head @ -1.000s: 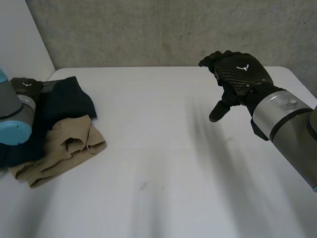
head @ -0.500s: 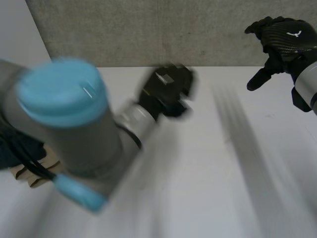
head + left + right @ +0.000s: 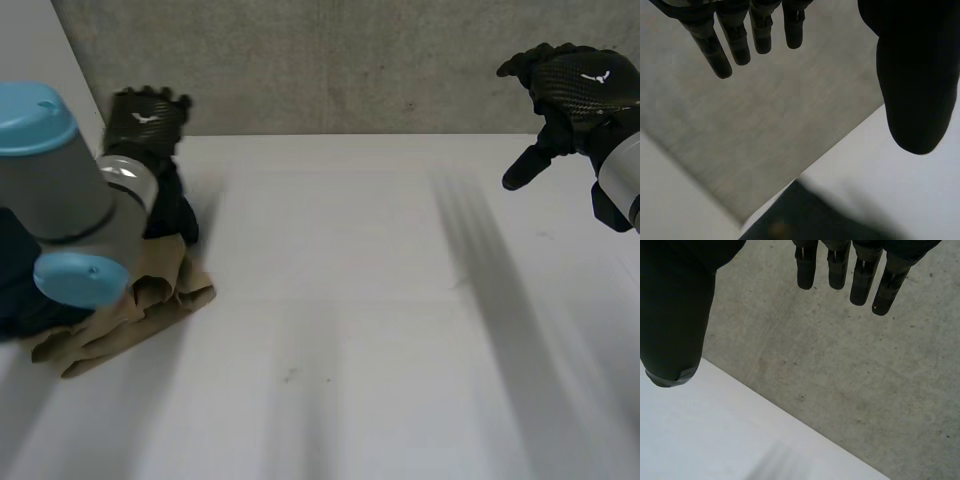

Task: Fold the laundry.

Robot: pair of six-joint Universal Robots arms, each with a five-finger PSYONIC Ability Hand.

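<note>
The left hand [image 3: 145, 118], near the dark cloth [image 3: 172, 208] and tan cloth [image 3: 160, 292], and the right hand [image 3: 578, 85] hung above the worktop [image 3: 350, 300], fingers [image 3: 740, 40] straight and empty.

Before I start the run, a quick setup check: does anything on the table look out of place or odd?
Nothing spilled or damaged. The tan cloth and dark cloth lie crumpled together, unfolded, at the left edge of the table. The left robot hand and right robot hand are open, holding nothing.

The left hand [image 3: 146, 122] is held raised at the far left, fingers [image 3: 735, 40] extended. The right hand [image 3: 578, 84] is raised at the far right, fingers [image 3: 862, 280] straightened, thumb spread apart.
</note>
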